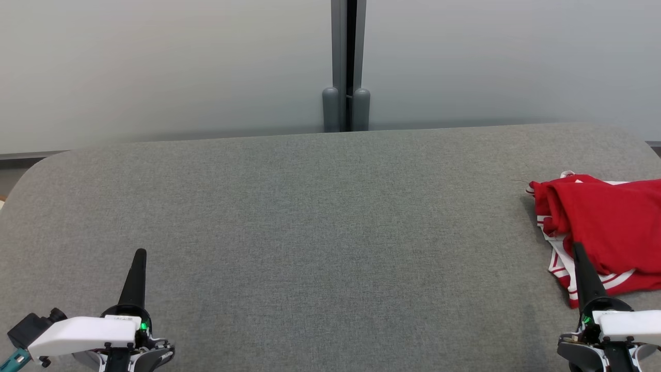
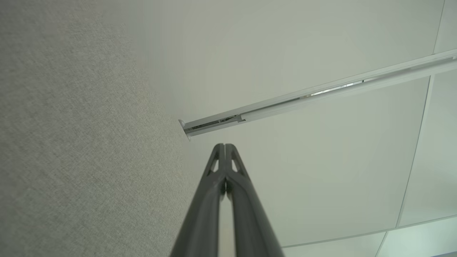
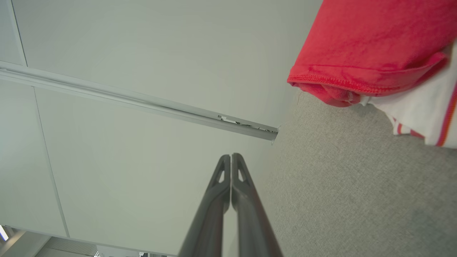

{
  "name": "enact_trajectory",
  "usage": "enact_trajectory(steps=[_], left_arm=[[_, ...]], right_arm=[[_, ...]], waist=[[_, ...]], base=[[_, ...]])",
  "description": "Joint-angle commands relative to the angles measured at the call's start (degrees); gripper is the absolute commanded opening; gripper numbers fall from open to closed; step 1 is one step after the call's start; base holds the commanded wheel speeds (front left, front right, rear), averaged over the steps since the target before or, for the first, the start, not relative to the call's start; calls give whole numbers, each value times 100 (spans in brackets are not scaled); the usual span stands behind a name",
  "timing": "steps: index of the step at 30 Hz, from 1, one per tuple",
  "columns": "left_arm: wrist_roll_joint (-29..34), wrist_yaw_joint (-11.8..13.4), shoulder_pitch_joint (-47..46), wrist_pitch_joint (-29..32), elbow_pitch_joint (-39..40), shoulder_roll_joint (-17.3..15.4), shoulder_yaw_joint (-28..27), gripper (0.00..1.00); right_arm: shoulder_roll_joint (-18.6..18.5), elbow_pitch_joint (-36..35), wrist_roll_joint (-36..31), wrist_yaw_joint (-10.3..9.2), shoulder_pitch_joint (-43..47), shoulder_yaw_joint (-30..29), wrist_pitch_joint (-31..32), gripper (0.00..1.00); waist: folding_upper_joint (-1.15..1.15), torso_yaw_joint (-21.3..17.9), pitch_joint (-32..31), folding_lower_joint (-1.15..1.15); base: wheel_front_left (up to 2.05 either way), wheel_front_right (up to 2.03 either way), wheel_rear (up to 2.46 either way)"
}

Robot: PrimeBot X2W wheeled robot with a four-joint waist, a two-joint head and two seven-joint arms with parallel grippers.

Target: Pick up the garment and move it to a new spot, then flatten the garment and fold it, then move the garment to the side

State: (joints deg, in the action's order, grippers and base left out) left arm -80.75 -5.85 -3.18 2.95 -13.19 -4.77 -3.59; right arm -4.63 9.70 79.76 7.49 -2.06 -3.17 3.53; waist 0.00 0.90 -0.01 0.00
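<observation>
Over at the right edge, the red-and-white striped garment (image 1: 609, 222) sits bunched on the grey desk (image 1: 330, 217). Left hand (image 1: 140, 254) lower left, right hand (image 1: 577, 249) lower right, both pinched closed, empty. Tiny housing print (image 1: 122, 319) is unreadable.

The left gripper (image 1: 139, 256) and right gripper (image 1: 577, 250) each have long dark tapering fingers (image 2: 246, 214) with small triangular cut-outs (image 2: 214, 166) near the tips, round black bases (image 1: 124, 311) with green lights (image 1: 142, 326), and white housings (image 1: 77, 333).

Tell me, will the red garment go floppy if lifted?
Probably floppy: the red garment lies in soft folds, so it should droop. Likely light, since the cloth looks thin. It may catch on the grey fabric surface.
</observation>
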Motion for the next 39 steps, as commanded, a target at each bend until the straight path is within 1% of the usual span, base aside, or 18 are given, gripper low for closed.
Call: enact_trajectory(steps=[1,33,39], left_arm=[[-98,-42,-148,33,16,-8,-54,0],[-1192,-186,-356,376,-96,190,-321,0],[-1169,-180,-338,379,-95,188,-317,0]], right_arm=[[-27,11,144,1,-102,-21,11,0],[8,446,1479,0,-436,-115,129,0],[21,441,1436,0,-430,-130,144,0]], waist=[[0,-4,1,0],[0,-90,19,0],[0,-90,19,0]], base=[[0,0,0],[0,0,0],[0,0,0]])
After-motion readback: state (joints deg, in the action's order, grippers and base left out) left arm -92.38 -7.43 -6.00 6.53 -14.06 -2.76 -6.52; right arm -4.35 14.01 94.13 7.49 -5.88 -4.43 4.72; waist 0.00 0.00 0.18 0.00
